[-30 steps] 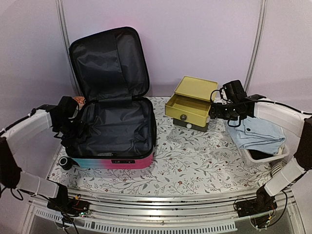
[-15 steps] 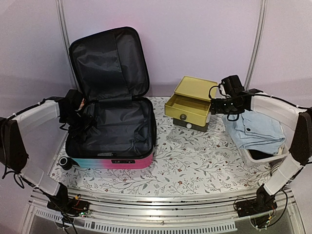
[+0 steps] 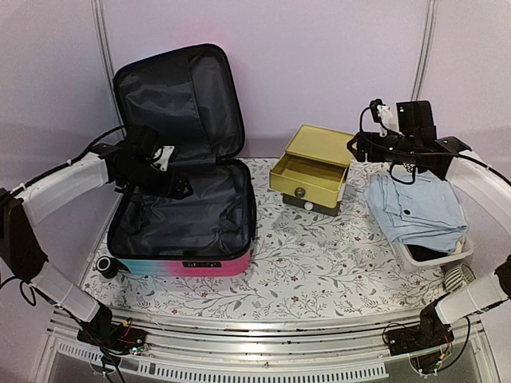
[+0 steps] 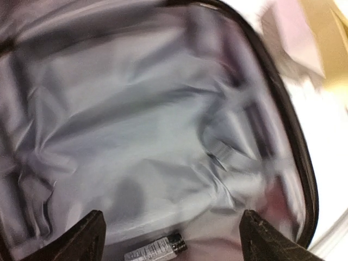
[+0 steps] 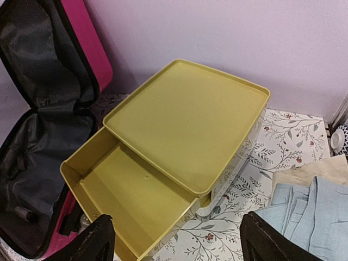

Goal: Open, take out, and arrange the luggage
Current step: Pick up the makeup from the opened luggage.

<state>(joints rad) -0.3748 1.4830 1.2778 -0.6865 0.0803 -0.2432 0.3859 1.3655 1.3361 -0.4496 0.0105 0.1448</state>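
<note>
Spread wide (empty): left fingers (image 4: 88, 237) over luggage (image 3: 192, 217); right fingers (image 5: 95, 242) facing the drawer box.

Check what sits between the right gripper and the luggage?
The yellow drawer box, its drawer open, stands between the right gripper and the open luggage. The top view shows it best; the right wrist view agrees.

Luggage (image 3: 188, 209): shell turquoise fading to pink, lining black. Drawer box (image 3: 318, 162): mustard yellow, grey base. Folded cloth (image 3: 419, 209): light blue. Basket (image 3: 447, 254): white. Worktop (image 3: 319, 271): white, grey-green vine print, small red flowers.
</note>
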